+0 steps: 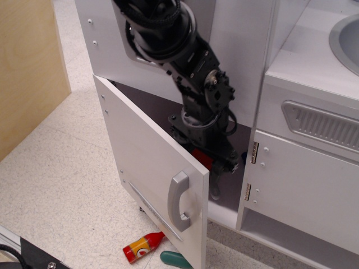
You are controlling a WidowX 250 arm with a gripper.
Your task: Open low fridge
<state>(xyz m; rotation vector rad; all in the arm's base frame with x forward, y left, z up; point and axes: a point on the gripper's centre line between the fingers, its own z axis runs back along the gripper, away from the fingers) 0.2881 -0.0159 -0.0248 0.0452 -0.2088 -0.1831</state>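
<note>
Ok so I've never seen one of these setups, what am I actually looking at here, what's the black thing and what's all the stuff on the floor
The black jointed thing is a robot arm. At its tip is a pincer, the part that grips; here it reaches down into the open compartment of a white toy kitchen, and I cannot tell whether it is open or shut, or holding anything. There is one picture only, taken from above and in front of the kitchen. The big white door with the curved silver handle is the low fridge door, swung partly open. Something red sits inside, mostly hidden by the arm. On the speckled floor lie a small red and yellow toy bottle and a green object, cut off by the picture's edge. To the right is a grey vent panel.
</note>
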